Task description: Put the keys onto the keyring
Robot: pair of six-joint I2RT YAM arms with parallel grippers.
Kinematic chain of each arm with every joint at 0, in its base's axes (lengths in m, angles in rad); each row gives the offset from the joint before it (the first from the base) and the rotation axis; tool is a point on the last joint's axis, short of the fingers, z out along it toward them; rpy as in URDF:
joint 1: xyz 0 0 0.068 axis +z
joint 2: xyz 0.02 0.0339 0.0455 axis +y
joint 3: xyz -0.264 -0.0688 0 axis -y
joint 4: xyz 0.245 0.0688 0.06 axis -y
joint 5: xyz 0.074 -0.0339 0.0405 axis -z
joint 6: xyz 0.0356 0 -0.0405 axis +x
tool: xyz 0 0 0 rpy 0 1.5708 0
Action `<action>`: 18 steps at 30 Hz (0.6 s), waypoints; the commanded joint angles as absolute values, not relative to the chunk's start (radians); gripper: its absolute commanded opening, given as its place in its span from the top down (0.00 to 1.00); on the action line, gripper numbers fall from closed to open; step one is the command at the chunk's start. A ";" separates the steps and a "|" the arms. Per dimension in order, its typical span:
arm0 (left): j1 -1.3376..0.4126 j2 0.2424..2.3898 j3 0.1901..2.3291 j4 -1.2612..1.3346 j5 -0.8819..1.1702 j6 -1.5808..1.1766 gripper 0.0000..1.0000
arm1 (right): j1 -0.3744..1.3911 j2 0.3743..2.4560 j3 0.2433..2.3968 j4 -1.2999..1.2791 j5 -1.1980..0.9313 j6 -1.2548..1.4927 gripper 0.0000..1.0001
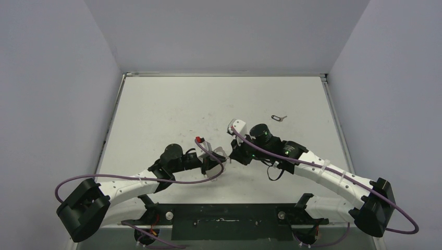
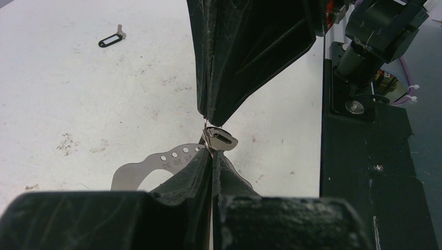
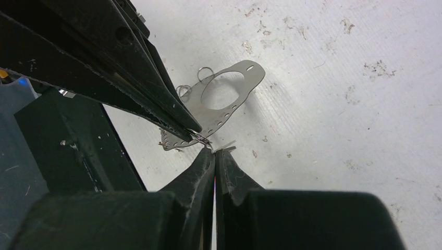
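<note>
The keys (image 1: 279,117), one tiny silver key on a small black oblong loop, lie flat on the white table, far right of both grippers; the left wrist view has them at upper left (image 2: 111,39). The keyring (image 3: 229,96) is a thin silvery oval band with small holes, and tiny rings (image 3: 204,73) hang from it. My left gripper (image 2: 211,154) is shut on the keyring's holed end (image 2: 222,139). My right gripper (image 3: 215,151) meets it tip to tip, shut on a fine wire ring at that same end. Both tips meet above the table's middle (image 1: 224,153).
A black mounting plate (image 1: 224,221) runs along the near edge under the arm bases, and it also shows at the right of the left wrist view (image 2: 365,166). Grey walls enclose the scuffed white table (image 1: 208,104) on three sides.
</note>
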State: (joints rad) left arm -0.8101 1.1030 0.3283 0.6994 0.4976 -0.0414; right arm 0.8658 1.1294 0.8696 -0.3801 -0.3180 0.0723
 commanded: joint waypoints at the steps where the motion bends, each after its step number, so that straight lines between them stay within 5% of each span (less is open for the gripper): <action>1: -0.816 1.079 0.361 0.735 0.523 -0.047 1.00 | 0.873 1.135 0.884 -0.348 -0.296 0.085 1.00; 10: -0.815 1.050 0.348 0.717 0.512 -0.038 1.00 | 0.873 1.032 0.836 -0.292 -0.278 0.089 0.51; 18: -0.815 0.978 0.325 0.654 0.512 -0.011 1.00 | 0.873 0.924 0.782 -0.214 -0.442 0.016 0.32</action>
